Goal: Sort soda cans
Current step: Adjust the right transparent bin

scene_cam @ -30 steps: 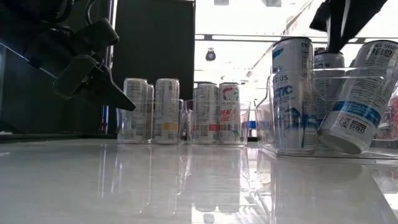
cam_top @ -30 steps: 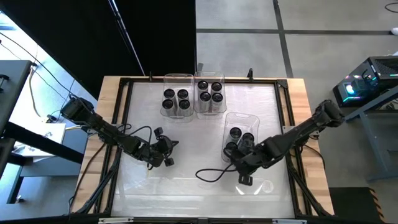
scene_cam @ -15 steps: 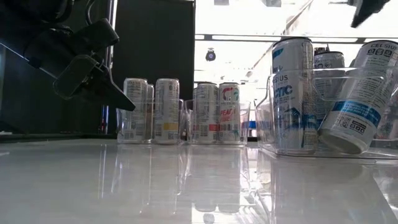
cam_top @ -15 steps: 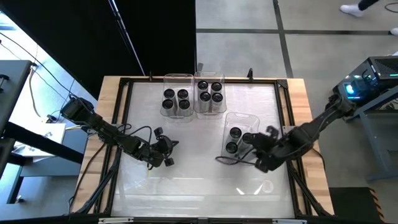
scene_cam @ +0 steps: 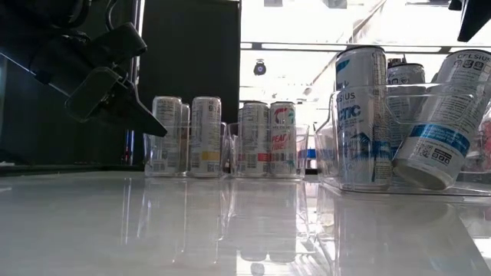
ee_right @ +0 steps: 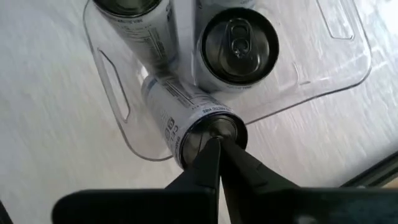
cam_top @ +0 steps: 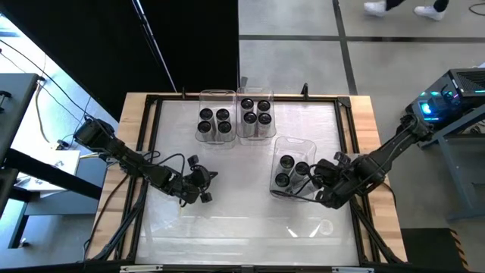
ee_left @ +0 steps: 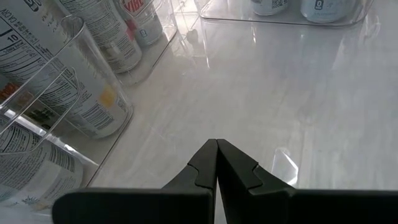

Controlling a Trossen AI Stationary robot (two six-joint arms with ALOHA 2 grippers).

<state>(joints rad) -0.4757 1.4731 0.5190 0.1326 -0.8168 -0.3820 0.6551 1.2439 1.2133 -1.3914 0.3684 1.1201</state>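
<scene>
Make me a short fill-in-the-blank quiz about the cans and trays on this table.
1. The number of clear trays holding soda cans is ____.
2. In the tray nearest the right hand, one can is ____ rather than upright.
3. The left hand has its fingers ____.

Missing words: three; tilted; shut

Grey tiled floor [cam_top: 288, 76], black curtain [cam_top: 114, 45] on the left, wood-edged white table [cam_top: 227, 167], bright ceiling lights [scene_cam: 307, 31]
</scene>
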